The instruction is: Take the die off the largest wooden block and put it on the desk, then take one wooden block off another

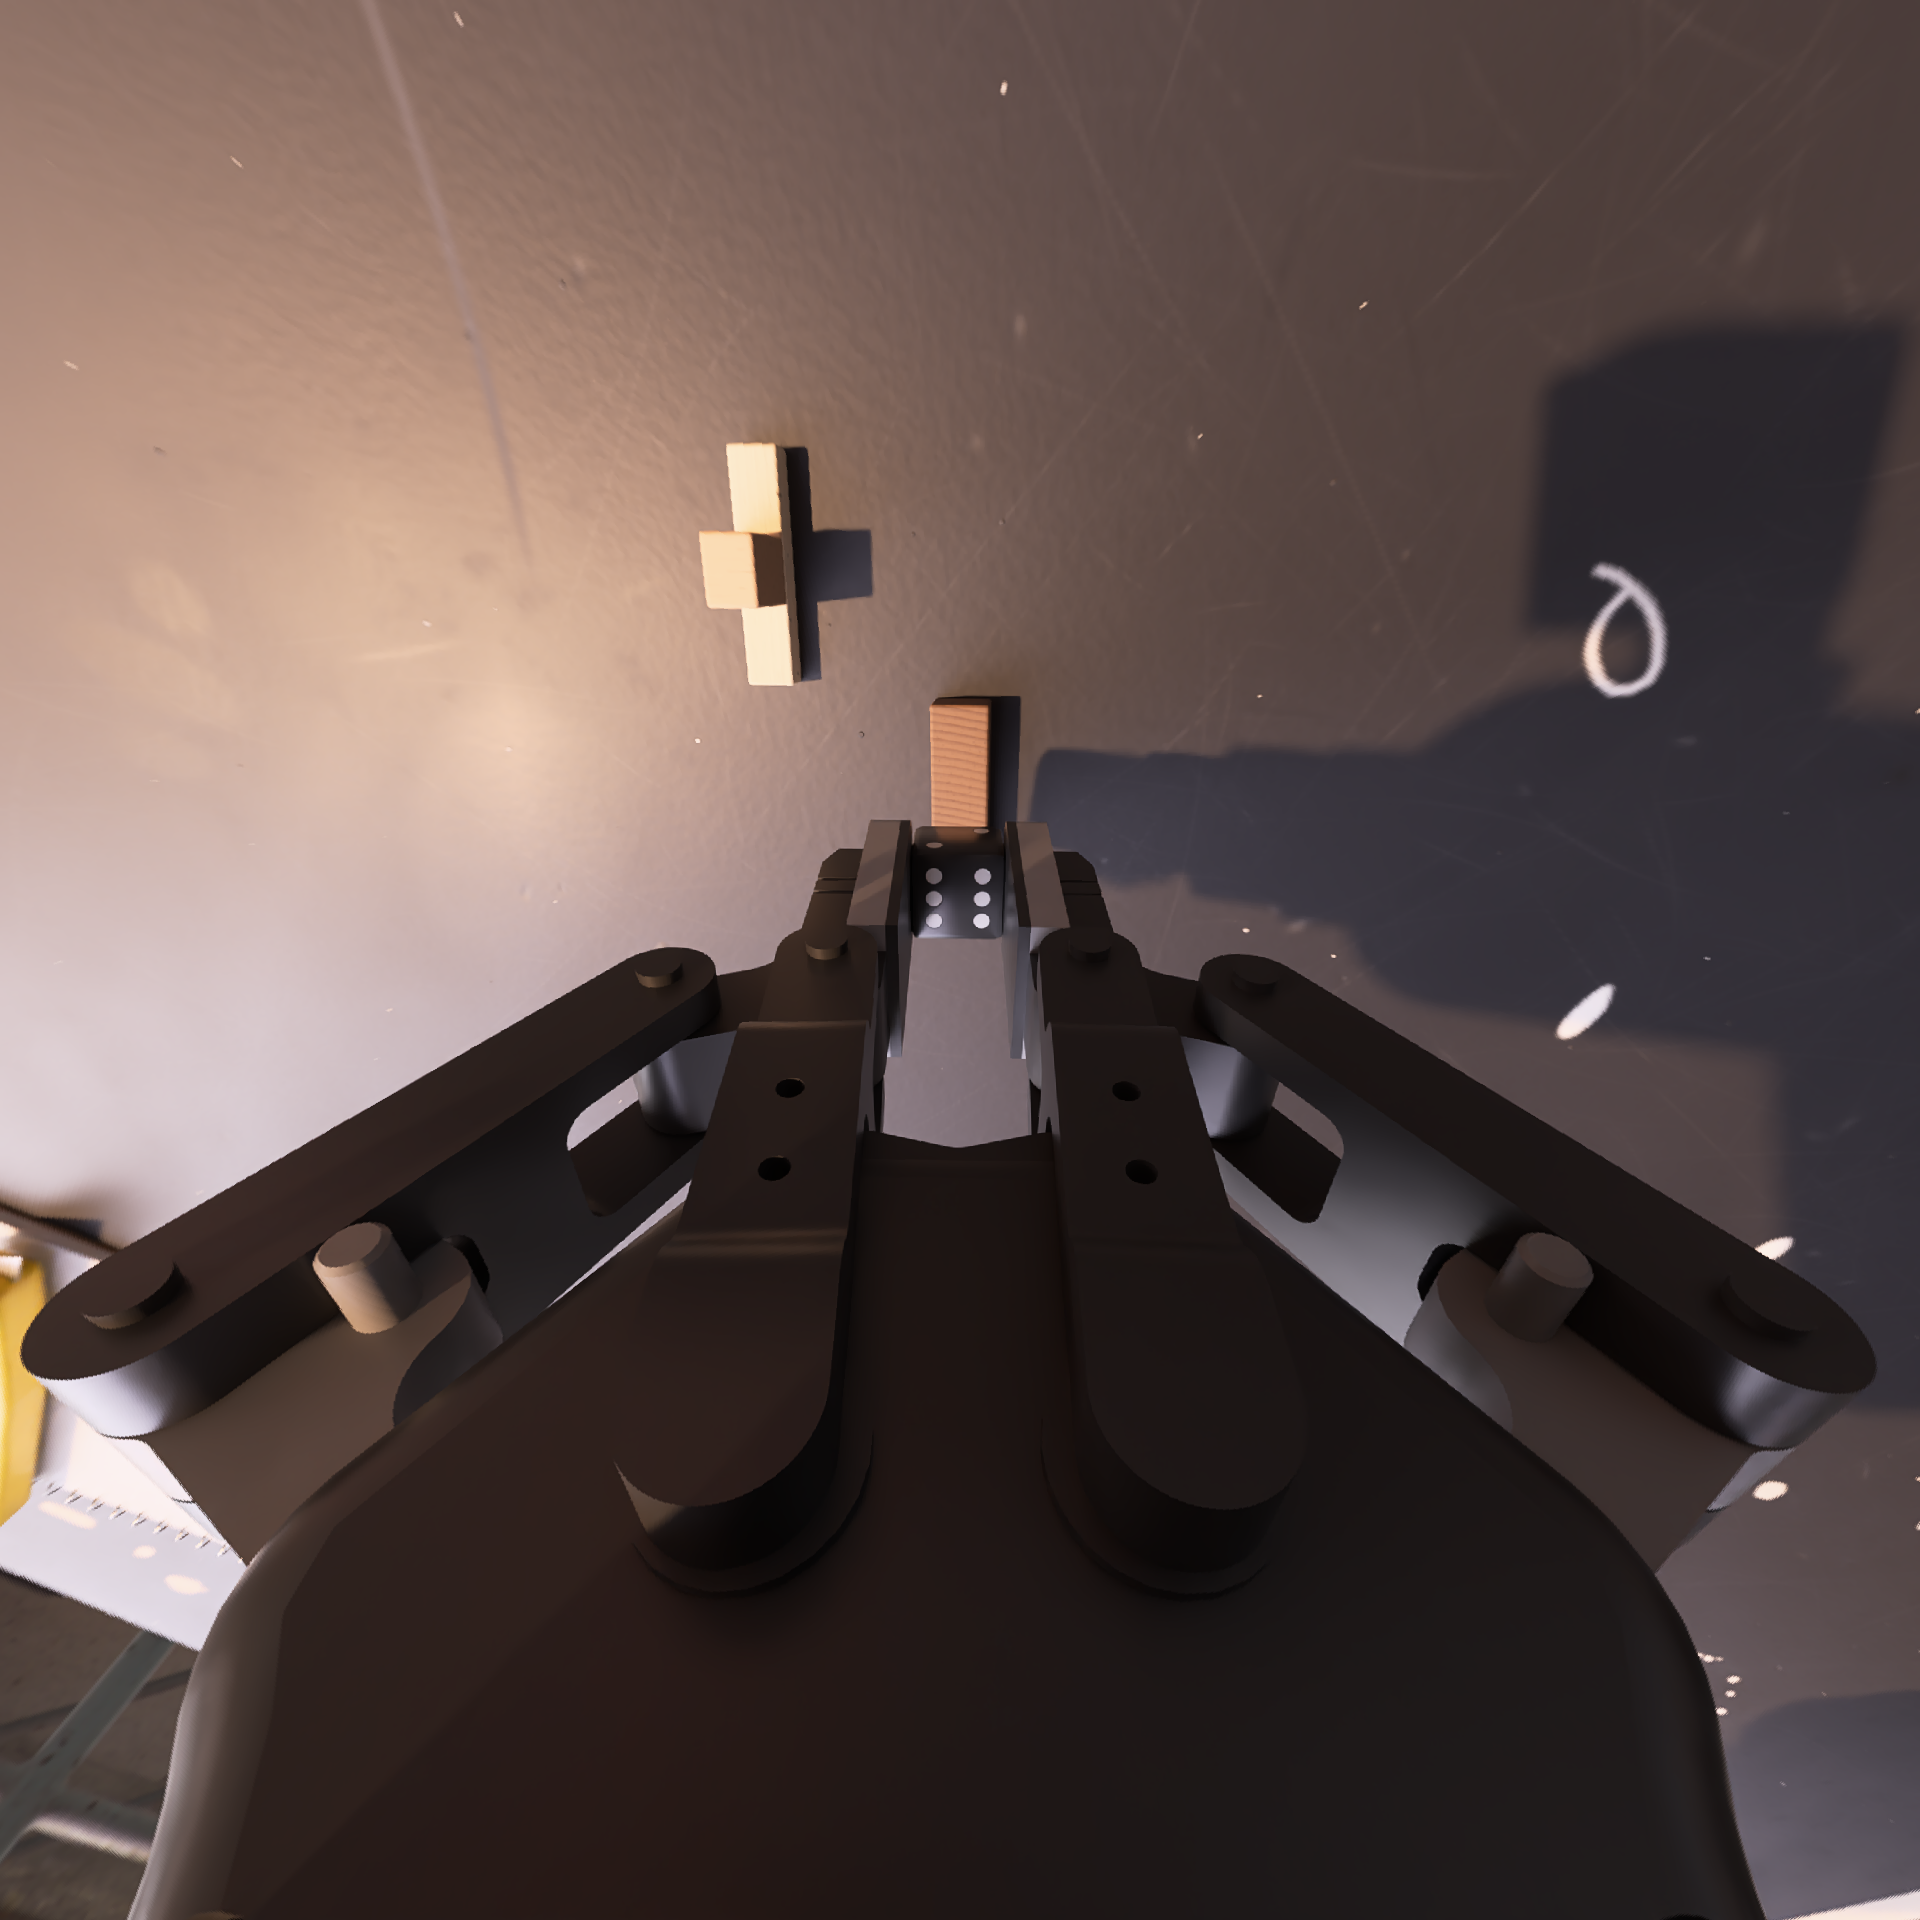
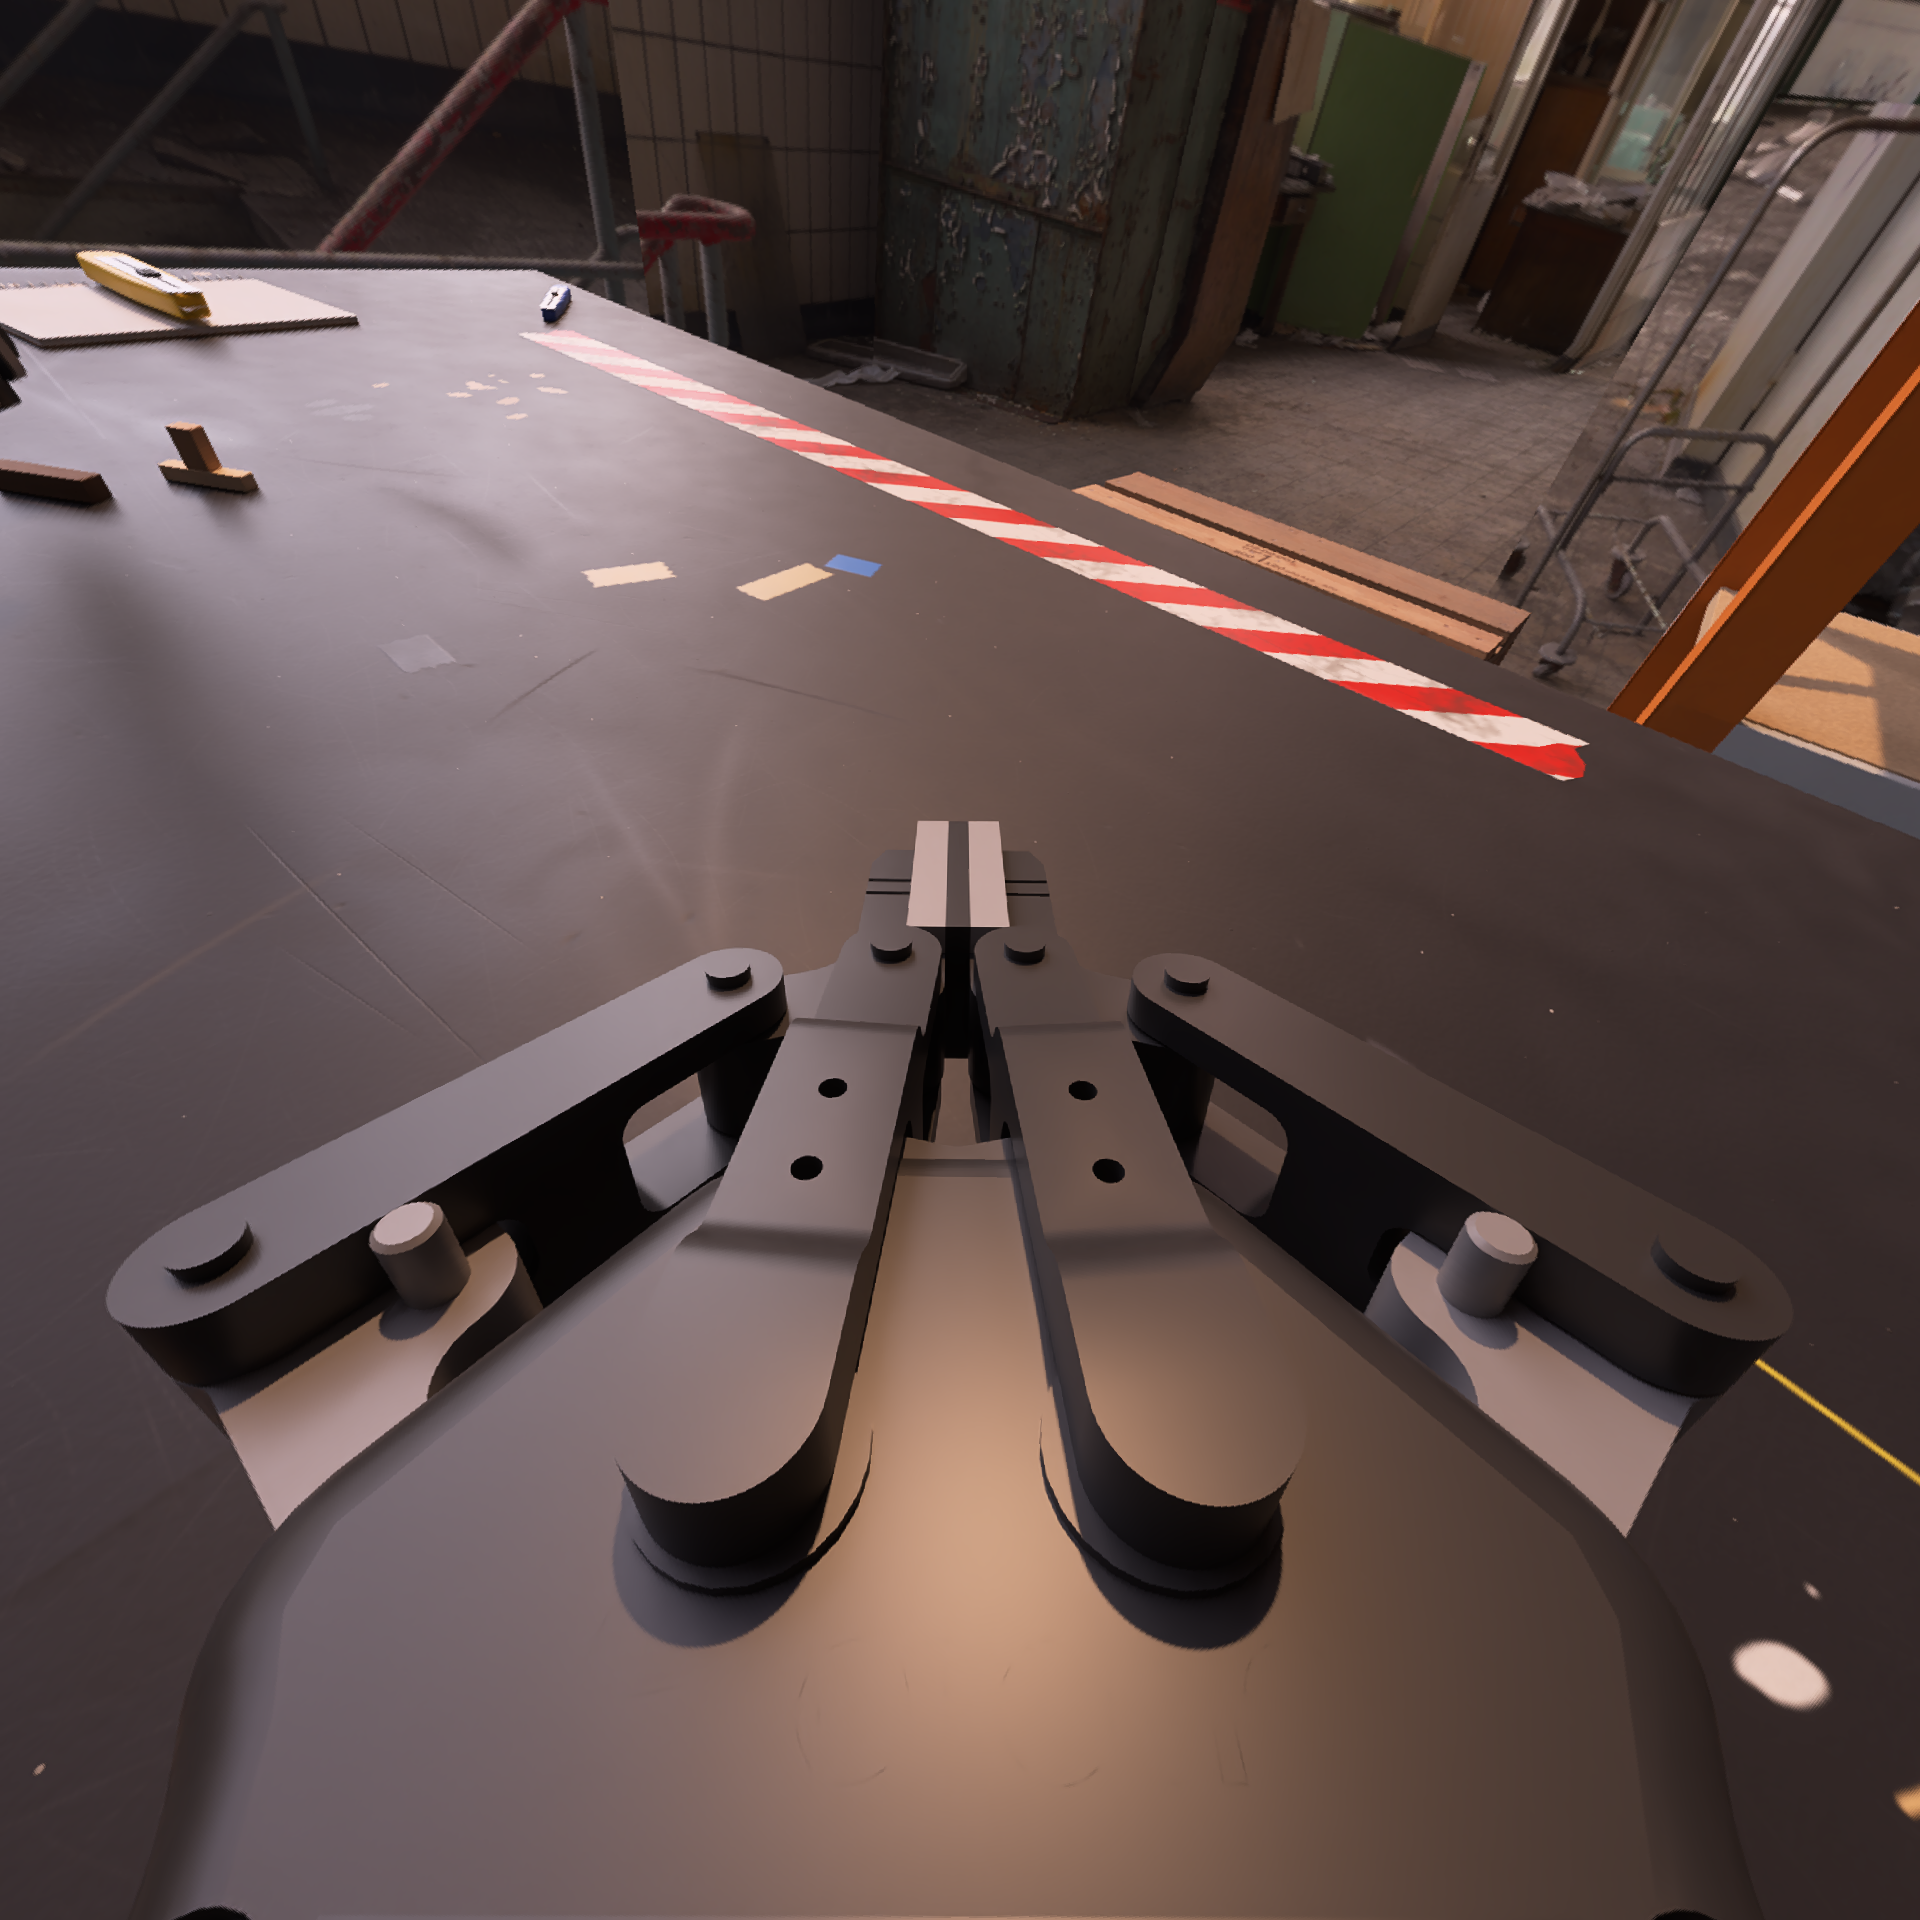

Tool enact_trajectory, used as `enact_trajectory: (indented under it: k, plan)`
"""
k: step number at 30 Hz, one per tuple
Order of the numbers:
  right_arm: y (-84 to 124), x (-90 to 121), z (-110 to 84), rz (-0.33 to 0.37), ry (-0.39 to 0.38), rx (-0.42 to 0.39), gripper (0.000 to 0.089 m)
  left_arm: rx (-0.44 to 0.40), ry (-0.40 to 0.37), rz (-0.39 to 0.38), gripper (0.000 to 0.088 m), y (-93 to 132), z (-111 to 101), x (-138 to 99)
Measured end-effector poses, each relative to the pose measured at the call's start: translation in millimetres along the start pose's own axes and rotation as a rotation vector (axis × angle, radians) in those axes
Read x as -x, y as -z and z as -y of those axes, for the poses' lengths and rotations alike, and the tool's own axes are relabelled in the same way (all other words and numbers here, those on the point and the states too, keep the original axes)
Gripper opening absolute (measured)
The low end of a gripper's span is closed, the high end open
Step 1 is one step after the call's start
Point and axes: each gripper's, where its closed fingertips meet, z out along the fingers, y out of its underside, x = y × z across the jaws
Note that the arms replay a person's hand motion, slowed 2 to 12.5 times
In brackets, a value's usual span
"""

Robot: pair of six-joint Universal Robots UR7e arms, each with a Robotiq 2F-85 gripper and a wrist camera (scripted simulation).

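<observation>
In the left wrist view my left gripper (image 1: 958, 868) is shut on a black die with white pips (image 1: 958, 896), held between its fingertips above the desk. A reddish-brown wooden block (image 1: 961, 764) lies just beyond the die. Farther off, a short pale block (image 1: 740, 569) stands upright on a long pale block (image 1: 769, 644). In the right wrist view my right gripper (image 2: 958, 873) is shut and empty, above the dark desk (image 2: 520, 831). The stacked pale blocks (image 2: 203, 462) and the brown block (image 2: 52, 483) show far at its upper left.
A yellow utility knife (image 2: 140, 283) lies on a notepad (image 2: 177, 312) at the desk's far left corner. A red-and-white striped tape (image 2: 1039, 530) runs along the desk's far edge. Small tape patches (image 2: 784, 580) and a small blue object (image 2: 556, 301) lie on the desk.
</observation>
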Motion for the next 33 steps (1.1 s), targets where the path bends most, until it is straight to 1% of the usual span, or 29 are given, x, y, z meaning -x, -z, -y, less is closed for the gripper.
enact_trajectory:
  k: [5,9,13,18,21,24,25,28,33]
  plan:
    - [1,-1,1.4,0.002,-0.001,-0.006,0.0,-0.027,-0.031,0.058,0.0156,29,11,-5]
    - [1,-1,2.6,0.002,-0.002,-0.01,0.0,-0.055,-0.06,0.137,0.0156,56,30,-9]
    - [2,-3,4.1,-0.006,-0.004,-0.017,0.0,-0.106,-0.099,0.217,0.0156,82,59,-18]
    - [4,-6,7.9,-0.023,-0.013,-0.032,0.0,-0.183,-0.15,0.258,0.0156,104,105,-43]
    - [6,-9,10.1,-0.036,-0.021,-0.041,0.0,-0.224,-0.188,0.24,0.0156,109,135,-66]
    - [9,-12,12.7,-0.043,-0.027,-0.055,0.0,-0.251,-0.237,0.195,0.0157,108,163,-93]
    - [9,-13,13.9,-0.045,-0.029,-0.061,0.0,-0.255,-0.253,0.178,0.0156,106,172,-102]
    - [12,-15,17.5,-0.045,-0.031,-0.078,0.0043,-0.265,-0.305,0.127,0.0156,97,198,-128]
    - [15,-20,20.7,-0.055,-0.043,-0.095,0.0082,-0.275,-0.375,0.053,0.0156,78,236,-167]
